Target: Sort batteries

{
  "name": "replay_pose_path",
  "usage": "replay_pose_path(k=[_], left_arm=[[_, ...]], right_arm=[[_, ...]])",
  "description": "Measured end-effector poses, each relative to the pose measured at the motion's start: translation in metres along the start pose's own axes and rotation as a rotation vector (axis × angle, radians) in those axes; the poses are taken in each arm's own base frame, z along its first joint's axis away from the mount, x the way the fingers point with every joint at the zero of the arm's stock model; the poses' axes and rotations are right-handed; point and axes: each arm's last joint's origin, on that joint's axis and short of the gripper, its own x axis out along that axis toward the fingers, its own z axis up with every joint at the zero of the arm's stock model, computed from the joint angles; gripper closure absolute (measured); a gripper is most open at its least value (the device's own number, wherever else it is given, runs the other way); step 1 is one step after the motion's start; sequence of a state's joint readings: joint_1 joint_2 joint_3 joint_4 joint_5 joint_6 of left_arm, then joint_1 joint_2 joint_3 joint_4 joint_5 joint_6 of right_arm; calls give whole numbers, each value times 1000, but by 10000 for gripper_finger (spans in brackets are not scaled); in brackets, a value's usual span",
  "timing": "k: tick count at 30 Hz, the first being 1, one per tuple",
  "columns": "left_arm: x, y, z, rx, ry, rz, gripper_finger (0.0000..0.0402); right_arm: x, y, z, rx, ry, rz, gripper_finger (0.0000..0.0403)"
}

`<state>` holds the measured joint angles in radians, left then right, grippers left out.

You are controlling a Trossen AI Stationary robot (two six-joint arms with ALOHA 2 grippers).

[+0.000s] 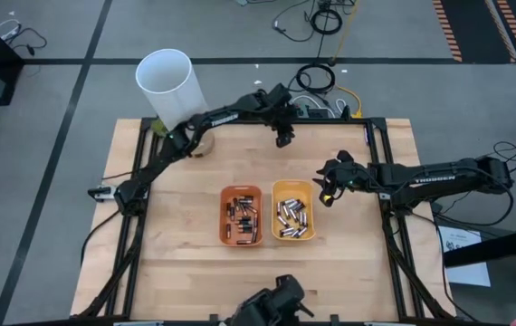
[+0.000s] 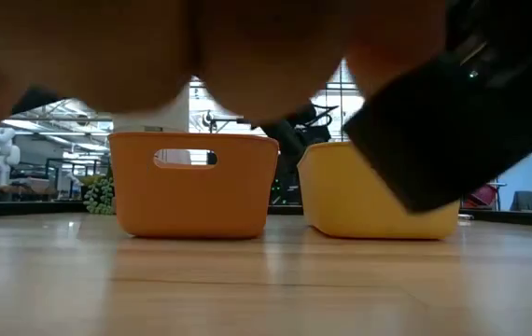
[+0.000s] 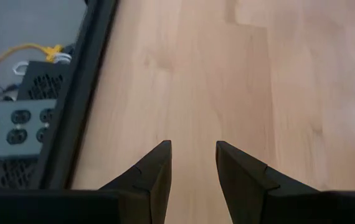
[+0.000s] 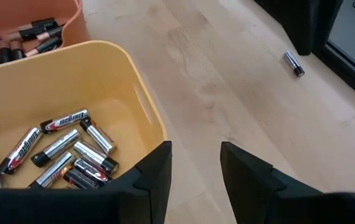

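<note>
Grey floor and stray cables are seen around a wooden table (image 1: 186, 272) in the high view. Two trays sit side by side mid-table: an orange tray (image 1: 241, 215) filled with dark batteries (image 1: 243, 217) and a yellow tray (image 1: 293, 210) filled with silvery batteries (image 1: 290, 215). A tall white tube (image 1: 167, 84) is stood at the far left corner. The left tool (image 1: 282, 140) is parked near the far edge, and the right tool (image 1: 328, 195) is hung just beside the yellow tray.

Low view: both trays are shown from the side, partly covered by a dark blurry shape.

Left wrist view: the left tool (image 3: 193, 163) is held open over bare wood, nothing gripped, with a power strip (image 3: 15, 127) off the table edge.

Right wrist view: the right tool (image 4: 195, 163) is spread apart and empty by the yellow tray's rim (image 4: 141, 93), and one loose battery (image 4: 293, 63) is left lying alone on the table, well apart.
</note>
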<state>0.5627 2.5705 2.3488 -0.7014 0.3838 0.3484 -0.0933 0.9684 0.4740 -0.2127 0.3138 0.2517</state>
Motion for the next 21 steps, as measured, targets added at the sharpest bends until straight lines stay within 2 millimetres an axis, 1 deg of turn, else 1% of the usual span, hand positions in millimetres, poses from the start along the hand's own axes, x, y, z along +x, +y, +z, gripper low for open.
replay_pose_path(k=[3, 7, 12, 15, 17, 19, 21], left_arm=[[2, 6, -2, -48, -10, 17, 267], [1, 13, -2, -60, -34, 58, 267], [6, 13, -1, -110, -43, 97, 267], [7, 13, 0, -84, -48, 105, 267], [-1, 11, 6, -76, -66, 114, 267], [-16, 9, 16, -57, -94, 123, 267], [-38, 4, 28, -33, -124, 135, 267]], right_arm=[[0, 0, 0, -6, 0, 1, 273], [0, 0, 0, -5, -4, 2, 273], [0, 1, 2, -1, -15, 5, 273], [0, 1, 2, 0, -18, 5, 273], [0, 1, 2, 3, -19, 4, 273], [0, 0, 2, 16, -25, -3, 273], [0, -1, 3, 32, -34, -36, 273]])
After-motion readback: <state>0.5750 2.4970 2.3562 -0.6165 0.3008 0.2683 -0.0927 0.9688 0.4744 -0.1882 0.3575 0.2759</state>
